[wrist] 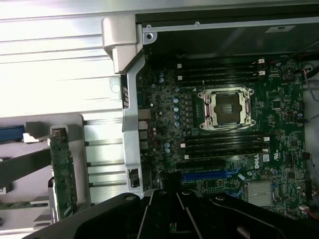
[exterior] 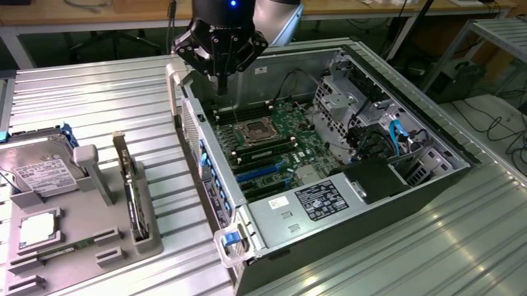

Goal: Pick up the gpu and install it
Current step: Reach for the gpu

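The gpu [exterior: 132, 185] stands on edge in a grey holder [exterior: 144, 237] on the table, at the exterior view's left of the open computer case [exterior: 272, 216]. It is a thin dark card with a silver bracket at its far end. In the wrist view the gpu [wrist: 62, 174] shows as a green board edge beside the case wall. My gripper [exterior: 222, 88] hangs shut and holding nothing above the case's far corner, over the motherboard [exterior: 272, 145]. It is well apart from the gpu. The gripper [wrist: 169, 204] body darkens the wrist view's edge over the motherboard [wrist: 284, 144].
Blue expansion slots [exterior: 259, 174] lie near the case's middle, the CPU socket [wrist: 227, 107] between memory slots. A silver hard drive [exterior: 41, 169] with a white label sits at the exterior view's far left. Cables and drive bays [exterior: 387, 139] crowd the case's right side.
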### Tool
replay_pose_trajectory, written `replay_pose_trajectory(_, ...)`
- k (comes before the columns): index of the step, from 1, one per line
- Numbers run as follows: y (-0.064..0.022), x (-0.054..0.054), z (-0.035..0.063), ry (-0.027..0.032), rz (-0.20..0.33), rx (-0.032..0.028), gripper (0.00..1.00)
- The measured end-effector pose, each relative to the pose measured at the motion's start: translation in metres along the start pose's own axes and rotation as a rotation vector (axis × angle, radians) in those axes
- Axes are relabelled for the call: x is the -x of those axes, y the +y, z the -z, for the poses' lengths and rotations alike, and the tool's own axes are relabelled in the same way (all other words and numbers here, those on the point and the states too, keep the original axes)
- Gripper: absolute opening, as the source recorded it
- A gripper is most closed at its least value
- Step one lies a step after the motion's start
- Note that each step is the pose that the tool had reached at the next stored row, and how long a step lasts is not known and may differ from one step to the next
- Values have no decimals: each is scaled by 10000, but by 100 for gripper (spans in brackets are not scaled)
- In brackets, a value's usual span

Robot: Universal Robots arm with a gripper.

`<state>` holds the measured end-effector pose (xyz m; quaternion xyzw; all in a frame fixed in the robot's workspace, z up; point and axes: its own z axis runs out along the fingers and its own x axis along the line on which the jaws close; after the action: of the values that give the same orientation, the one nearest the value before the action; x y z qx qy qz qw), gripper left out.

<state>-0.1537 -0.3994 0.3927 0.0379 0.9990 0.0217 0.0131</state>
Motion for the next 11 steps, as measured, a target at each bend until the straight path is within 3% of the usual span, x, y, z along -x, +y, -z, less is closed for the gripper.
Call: replay_pose_trajectory(11, -26, -71, 0, 0, 5, -1, 11)
